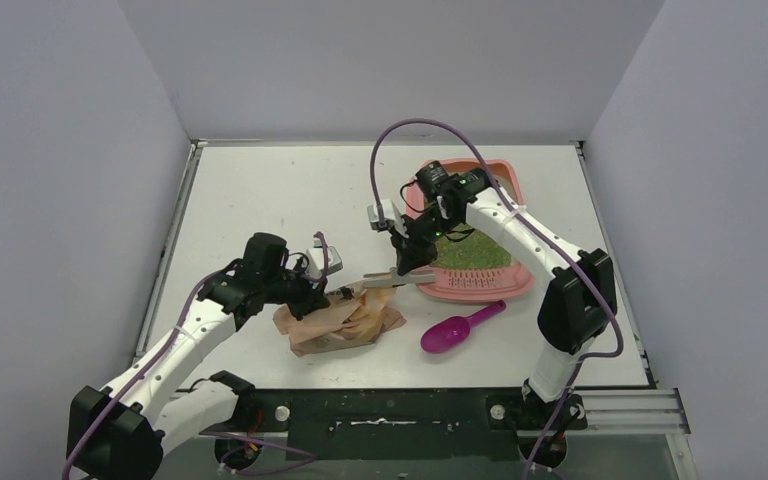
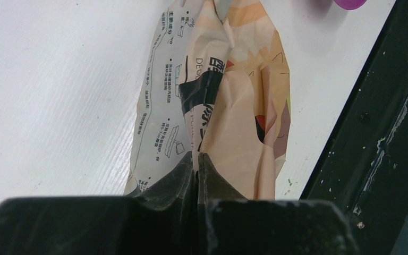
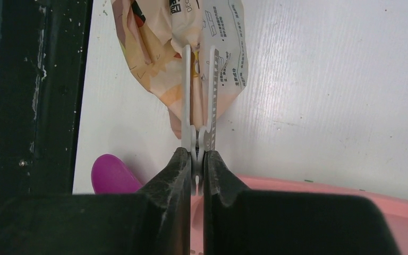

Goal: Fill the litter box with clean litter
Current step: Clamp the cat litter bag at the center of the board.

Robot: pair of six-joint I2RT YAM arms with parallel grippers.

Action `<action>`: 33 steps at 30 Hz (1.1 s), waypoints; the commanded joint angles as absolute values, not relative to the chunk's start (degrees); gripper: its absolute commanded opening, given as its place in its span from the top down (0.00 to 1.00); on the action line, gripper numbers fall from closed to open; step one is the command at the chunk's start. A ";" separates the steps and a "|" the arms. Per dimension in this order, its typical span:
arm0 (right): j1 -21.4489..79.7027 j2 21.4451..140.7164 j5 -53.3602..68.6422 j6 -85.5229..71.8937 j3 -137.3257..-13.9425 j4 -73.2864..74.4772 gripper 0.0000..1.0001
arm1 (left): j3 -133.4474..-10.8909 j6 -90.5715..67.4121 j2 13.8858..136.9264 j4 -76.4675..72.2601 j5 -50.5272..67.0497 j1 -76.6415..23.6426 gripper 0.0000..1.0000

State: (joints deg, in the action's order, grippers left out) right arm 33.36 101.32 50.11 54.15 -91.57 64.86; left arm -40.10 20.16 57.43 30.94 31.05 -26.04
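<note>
Item 1. Litter box: a pink tray with rounded corners, sitting on the far right part of the white table, partly under the right arm. Its near rim is showing at the bottom of the right wrist view.

Item 2. Litter: green granules lying as a bed inside the tray.

Item 3. Bag: a crumpled peach-coloured pouch with printed text, lying on the table near the front edge, left of the tray and apart from it.

Item 4. Left hand: it is resting at the bag's left end. In its own camera the fingers are pressing together with a fold of the bag pinched between them.

Item 5. Right hand: it is hanging between tray and bag. Its fingers are clamping tight on the base of a thin plastic bag clip.

Item 6. Bag clip: two narrow strips lying almost parallel, one toothed along its edge, reaching out over the bag's end. Whether they are nipping the bag I cannot tell.

Item 7. Scoop: magenta plastic, lying on the table just in front of the tray, with its handle pointing towards the tray.
</note>
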 commanded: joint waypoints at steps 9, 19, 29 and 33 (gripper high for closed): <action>40.89 101.61 42.51 48.76 -93.96 55.47 1.00 | -40.53 19.86 56.53 29.19 36.91 -25.85 1.00; 40.33 97.48 43.05 47.65 -91.61 51.11 1.00 | -39.88 19.25 55.04 28.75 35.51 -25.49 1.00; 35.00 96.07 51.52 51.16 -92.00 55.51 1.00 | -39.51 19.25 54.05 28.86 34.10 -25.31 1.00; 34.96 95.88 54.53 52.17 -91.76 56.13 1.00 | -39.39 19.42 53.88 28.67 34.10 -25.25 1.00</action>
